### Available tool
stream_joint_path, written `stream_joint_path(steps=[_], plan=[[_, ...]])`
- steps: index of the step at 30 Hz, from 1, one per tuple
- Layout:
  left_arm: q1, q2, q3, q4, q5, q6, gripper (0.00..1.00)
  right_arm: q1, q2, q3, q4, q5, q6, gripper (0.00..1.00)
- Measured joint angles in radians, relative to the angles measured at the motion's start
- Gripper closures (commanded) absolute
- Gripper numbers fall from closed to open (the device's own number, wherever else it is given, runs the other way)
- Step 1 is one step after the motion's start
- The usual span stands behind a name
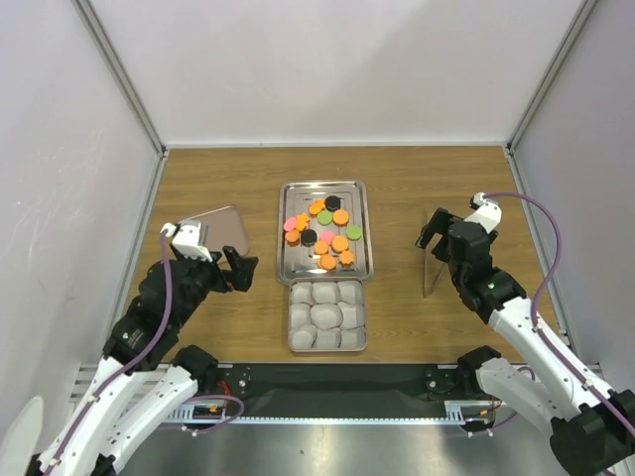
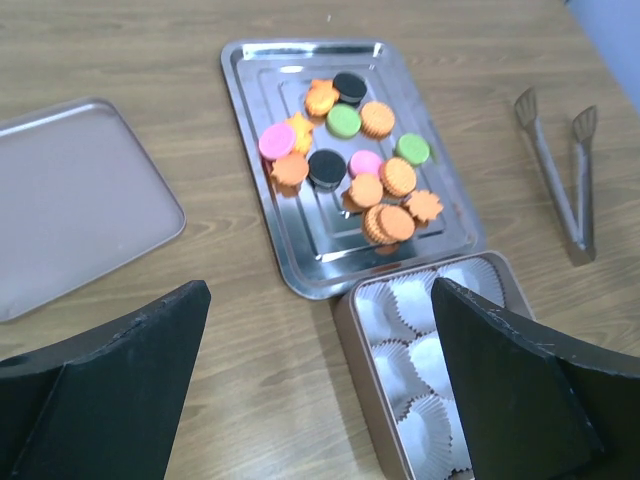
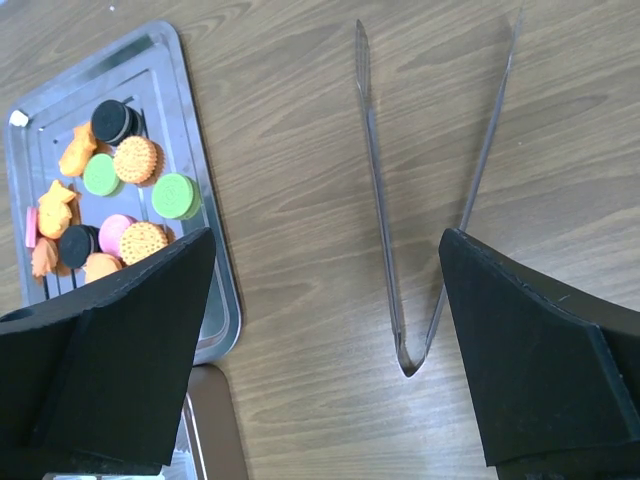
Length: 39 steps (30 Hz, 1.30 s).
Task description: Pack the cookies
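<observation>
The left hand [image 1: 241, 270] hovers released, fingers spread, holding nothing. Just beside it a flat grey lid [image 1: 223, 230] lies at nine o'clock of the steel tray [image 1: 282, 238], probably set aside to leave the box uncovered. The cookies [image 1: 325, 236], orange, black, green and pink, are heaped on that tray on the worktop [image 1: 417, 178]. At six o'clock, just beside it for short transfers, sits the box [image 1: 292, 319] of empty paper cups [image 1: 326, 315]. Tongs [image 1: 429, 270] lie at three o'clock under the right hand [image 1: 432, 236], likewise released. No writing is readable.
</observation>
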Motion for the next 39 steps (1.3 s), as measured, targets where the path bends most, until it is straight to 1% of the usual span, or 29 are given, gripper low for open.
stream_joint_path(steps=[7,11,15,22,27,33,39], plan=[[0.000,0.050,0.000,-0.023,-0.020,-0.016,0.00,-0.007,-0.032,-0.002,-0.003,-0.036,-0.023,0.00],[0.000,0.088,0.009,-0.037,-0.019,-0.017,0.00,-0.021,-0.017,-0.001,-0.043,-0.028,-0.027,0.00],[0.000,0.103,0.009,-0.051,-0.016,-0.014,0.00,-0.061,0.047,0.002,-0.100,-0.014,-0.024,0.00],[0.000,0.063,0.009,-0.049,-0.007,-0.014,0.00,-0.141,0.190,0.003,-0.164,-0.015,-0.018,0.00],[0.000,0.060,0.009,-0.048,0.000,-0.014,0.00,-0.172,0.280,0.004,-0.146,-0.040,-0.016,0.00],[0.000,0.050,0.009,-0.048,0.000,-0.014,0.00,-0.178,0.403,0.033,-0.108,-0.080,-0.019,0.00],[0.000,0.020,0.007,-0.047,0.000,-0.014,0.00,-0.184,0.431,0.042,-0.057,-0.117,-0.029,0.00]])
